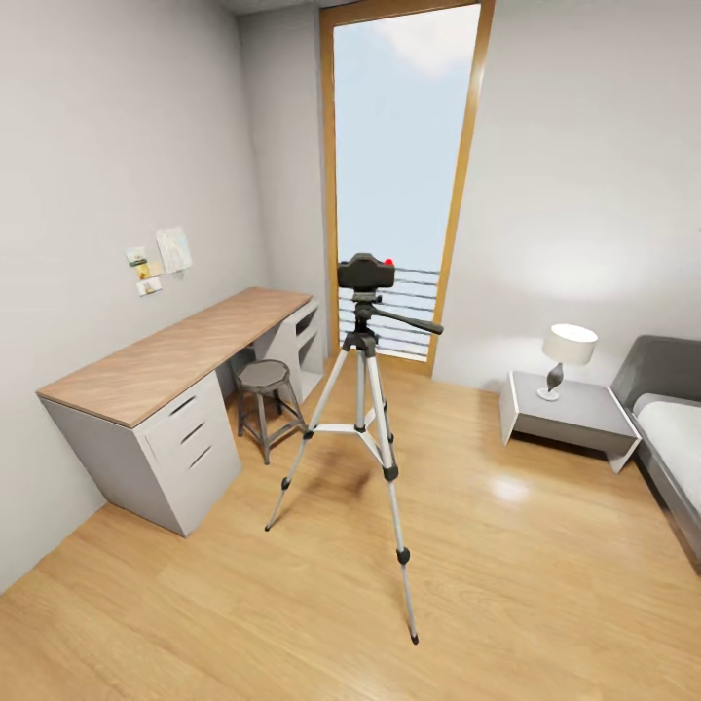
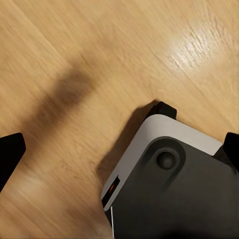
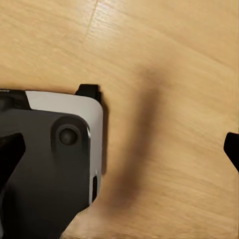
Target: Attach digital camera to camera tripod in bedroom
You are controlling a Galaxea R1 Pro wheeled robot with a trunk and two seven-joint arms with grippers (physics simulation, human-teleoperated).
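Camera (image 1: 366, 272) seated on top of tripod (image 1: 363, 419), mid-room, in front of tall wood-framed window (image 1: 404, 166). Black body, red button at its upper right corner. Pan handle (image 1: 409, 321) sticking out from tripod head toward the right. Three silver legs spread on plank floor (image 1: 506, 584), black feet touching the boards.

Bench (image 1: 180, 355) along left wall: wood top, white drawers below. Stool (image 1: 265, 394) standing just beside bench, between bench and tripod, apart from both. Paper notes (image 1: 161, 258) pinned to wall above bench. White nightstand (image 1: 570, 419) at right with lamp (image 1: 565, 358) on it; grey bed (image 1: 672, 438) at far right edge.

Left wrist view: looking down at floor, corner of robot base (image 2: 169, 179) below, white rim and dark top. Left hand (image 2: 119, 149) spread wide, black fingertips (image 2: 10, 152) at opposite edges of the frame, nothing between them.

Right wrist view: same floor, base (image 3: 50, 159) corner under the near finger. Right hand (image 3: 122, 154) likewise spread, fingertips (image 3: 233, 149) far apart, pinching nothing.
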